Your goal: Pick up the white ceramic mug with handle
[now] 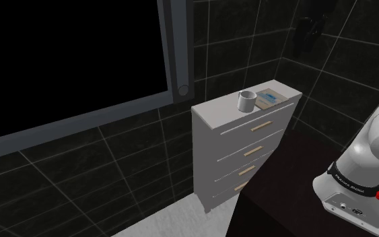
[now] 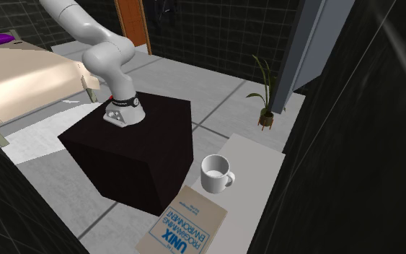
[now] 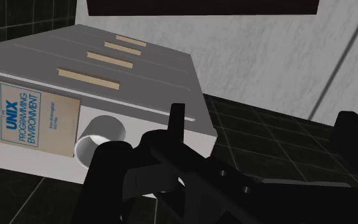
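Black against the dark tiled wall, your gripper [image 1: 307,34] hangs high up and well apart from the white mug [image 1: 247,101], it seems because the approach is not yet begun. You cannot tell whether it is open or closed, only that it does not hold the mug. The mug stands upright on top of the chest of drawers [image 1: 248,145], just beside a book [image 1: 270,98], and the second exterior view gives you its handle [image 2: 230,177], pointing to that view's right, which the shoulder view does not make clear.
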